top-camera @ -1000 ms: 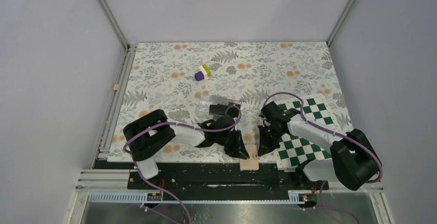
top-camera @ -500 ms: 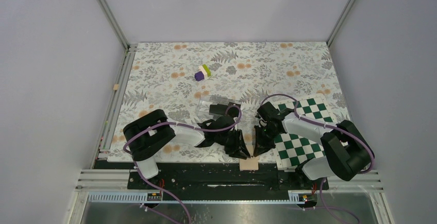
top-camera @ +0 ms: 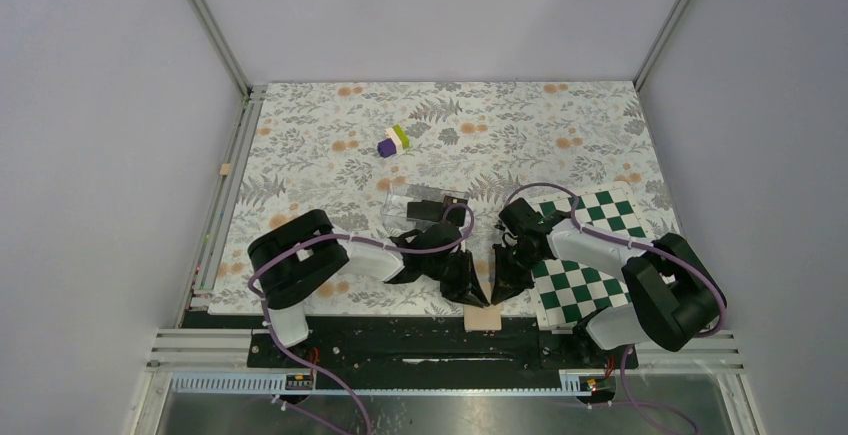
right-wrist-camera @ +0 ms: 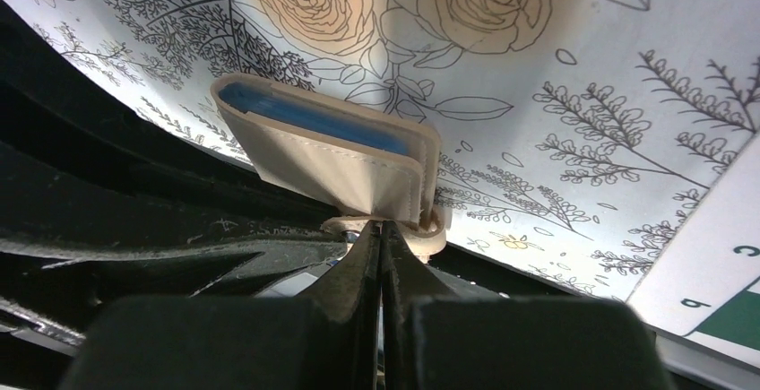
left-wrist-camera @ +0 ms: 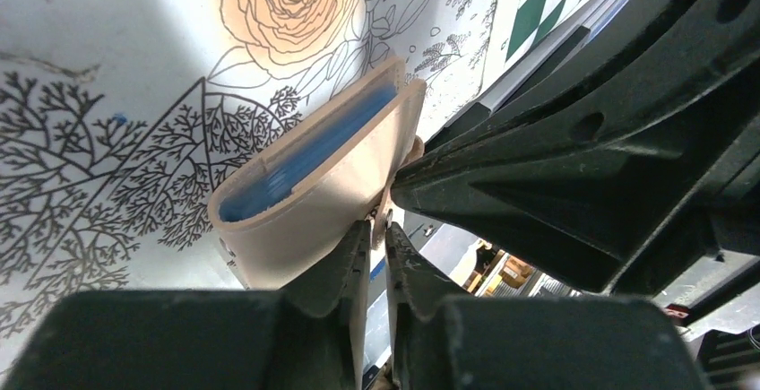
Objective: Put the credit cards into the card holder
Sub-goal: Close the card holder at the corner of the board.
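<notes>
Plain pale grey panels are enclosing the table (top-camera: 600, 120) on three sides: a back wall (top-camera: 430, 15), a left wall (top-camera: 100, 155) and a right wall (top-camera: 765, 155). Two slim aluminium posts (top-camera: 208, 23) are rising from the far corners and leaning outward in the overhead view. A floral cloth (top-camera: 320, 120) is covering the table, showing orange roses (right-wrist-camera: 466, 0) and grey line-drawn ferns. An aluminium rail (top-camera: 234, 180) is running along its left edge. At the near edge a black base plate (top-camera: 400, 340) is lying on silver extrusions (top-camera: 200, 347), with a dull metal sheet (top-camera: 450, 410) sitting below. Soft, even light is falling from above, casting only faint shadows.
</notes>
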Controlling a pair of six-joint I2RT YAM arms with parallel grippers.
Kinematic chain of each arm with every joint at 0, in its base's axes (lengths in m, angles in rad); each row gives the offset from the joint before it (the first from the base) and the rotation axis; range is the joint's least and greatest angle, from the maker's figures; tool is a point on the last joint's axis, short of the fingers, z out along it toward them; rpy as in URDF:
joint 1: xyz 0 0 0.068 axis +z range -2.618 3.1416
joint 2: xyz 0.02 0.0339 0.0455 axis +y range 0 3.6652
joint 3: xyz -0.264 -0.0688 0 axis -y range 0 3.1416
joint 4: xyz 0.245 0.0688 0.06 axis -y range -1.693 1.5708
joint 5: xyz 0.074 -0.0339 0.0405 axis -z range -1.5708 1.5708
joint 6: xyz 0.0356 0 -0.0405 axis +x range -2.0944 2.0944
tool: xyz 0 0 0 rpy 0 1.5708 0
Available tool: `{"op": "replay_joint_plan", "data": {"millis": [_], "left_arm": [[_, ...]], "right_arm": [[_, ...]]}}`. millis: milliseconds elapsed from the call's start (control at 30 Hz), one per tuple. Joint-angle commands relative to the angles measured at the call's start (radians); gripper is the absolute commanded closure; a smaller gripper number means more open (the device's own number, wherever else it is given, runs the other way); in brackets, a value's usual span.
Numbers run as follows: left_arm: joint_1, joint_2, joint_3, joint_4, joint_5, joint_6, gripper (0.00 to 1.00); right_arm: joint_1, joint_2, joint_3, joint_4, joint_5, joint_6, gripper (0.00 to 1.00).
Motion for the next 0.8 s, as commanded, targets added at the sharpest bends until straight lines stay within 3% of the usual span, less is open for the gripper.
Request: {"op": "replay_joint_plan", "data": {"millis": [0, 100, 267, 500, 767], "left_arm": [[0.003, 0.018, 0.036, 0.013, -0.015, 0.027, 0.92], [0.004, 0.01, 0.04, -0.021, -0.028, 0.035, 0.98], [0.003, -0.011, 0.096, -0.171, -0.065, 0.103, 1.0], [0.002, -0.045, 0.137, -0.304, -0.105, 0.162, 0.87], [-0.002, -0.058, 0.125, -0.282, -0.094, 0.155, 0.87]], "right_arm": [[0.025, 0.016, -0.028, 0.062, -0.017, 0.017, 1.0], [0.024, 0.015, -0.028, 0.062, -0.017, 0.017, 1.0], [0.025, 0.013, -0.029, 0.062, -0.014, 0.018, 1.0], [0.024, 0.025, -0.032, 0.063, -0.009, 0.017, 1.0], [0.024, 0.03, -0.032, 0.064, -0.009, 0.016, 1.0]]}}
